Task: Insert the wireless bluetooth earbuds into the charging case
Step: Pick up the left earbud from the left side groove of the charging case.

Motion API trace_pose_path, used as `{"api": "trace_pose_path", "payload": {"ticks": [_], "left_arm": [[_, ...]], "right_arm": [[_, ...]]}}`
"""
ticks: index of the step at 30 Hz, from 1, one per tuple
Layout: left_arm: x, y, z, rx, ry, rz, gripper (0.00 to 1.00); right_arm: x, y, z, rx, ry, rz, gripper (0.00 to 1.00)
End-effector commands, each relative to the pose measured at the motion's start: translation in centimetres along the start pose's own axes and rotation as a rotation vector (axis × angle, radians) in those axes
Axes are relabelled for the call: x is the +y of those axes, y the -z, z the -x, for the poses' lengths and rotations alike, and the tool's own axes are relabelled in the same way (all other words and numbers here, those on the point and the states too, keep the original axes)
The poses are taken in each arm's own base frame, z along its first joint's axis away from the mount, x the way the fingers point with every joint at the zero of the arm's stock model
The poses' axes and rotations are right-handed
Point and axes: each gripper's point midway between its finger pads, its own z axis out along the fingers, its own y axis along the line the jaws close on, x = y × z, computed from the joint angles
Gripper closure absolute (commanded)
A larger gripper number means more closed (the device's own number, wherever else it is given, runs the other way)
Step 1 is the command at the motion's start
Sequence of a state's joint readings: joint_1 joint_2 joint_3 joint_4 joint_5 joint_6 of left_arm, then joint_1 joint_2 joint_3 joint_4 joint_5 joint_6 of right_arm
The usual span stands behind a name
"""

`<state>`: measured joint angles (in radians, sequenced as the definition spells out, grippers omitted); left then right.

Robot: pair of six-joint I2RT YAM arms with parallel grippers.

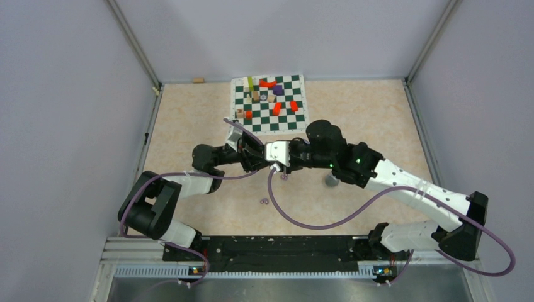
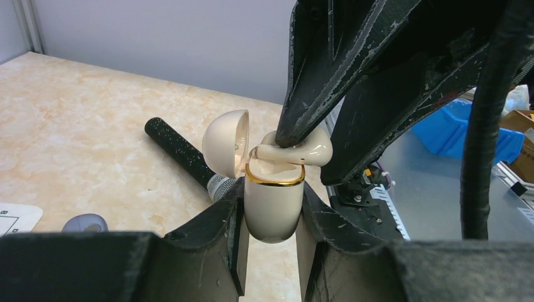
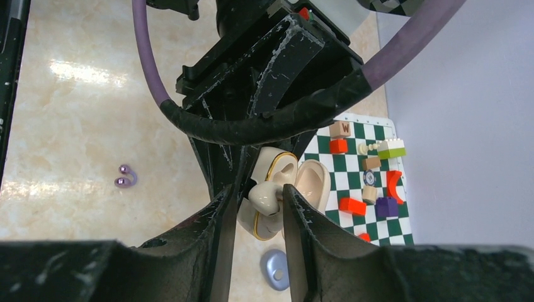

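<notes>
My left gripper [image 2: 272, 192] is shut on the cream charging case [image 2: 274, 201] and holds it upright above the table, its gold-rimmed mouth up and its lid [image 2: 227, 141] swung open. A cream earbud [image 2: 310, 151] lies across the case's mouth. My right gripper [image 3: 258, 192] comes down from above with its fingers [image 2: 327, 82] closing on that earbud [image 3: 266, 196], the case [image 3: 259, 225] just beyond it. In the top view both grippers [image 1: 261, 157] [image 1: 277, 165] meet at mid-table and hide the case.
A black microphone [image 2: 179, 151] lies on the table to the right of the case. A pale blue oval piece [image 3: 276, 269] sits below the grippers. A tiny purple curved piece [image 3: 126, 176] lies nearer the arm bases. A chessboard mat [image 1: 296, 119] with coloured blocks is at the back.
</notes>
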<state>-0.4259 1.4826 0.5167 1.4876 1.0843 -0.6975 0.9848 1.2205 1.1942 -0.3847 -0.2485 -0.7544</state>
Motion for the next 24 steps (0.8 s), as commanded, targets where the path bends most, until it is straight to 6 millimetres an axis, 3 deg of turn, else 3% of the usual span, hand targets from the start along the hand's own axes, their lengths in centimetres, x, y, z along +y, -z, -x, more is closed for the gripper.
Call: {"api": "trace_pose_path", "payload": {"ticks": [1,8,15,24], "left_arm": [[-0.1,-0.5,1.6,-0.028,-0.076,-0.019,1.0],[-0.1,-0.5,1.5,-0.026,-0.078,-0.02,1.0],[-0.5,-0.4,1.3,-0.016,-0.106,-0.036,1.0],[-1.3,-0.2,2.1,-0.035,-0.211,-0.055,1.0]], "right_arm": [[-2.0,0.5,3.0,-0.076,0.008,-0.062,0.7],[-2.2,0.6,3.6,-0.087,-0.009,-0.066,0.78],[-2.7,1.1,5.0,-0.122,-0.062,-0.057,0.8],[-5.4,3.8,8.0,-0.344,-0.413,0.016,0.83]]}}
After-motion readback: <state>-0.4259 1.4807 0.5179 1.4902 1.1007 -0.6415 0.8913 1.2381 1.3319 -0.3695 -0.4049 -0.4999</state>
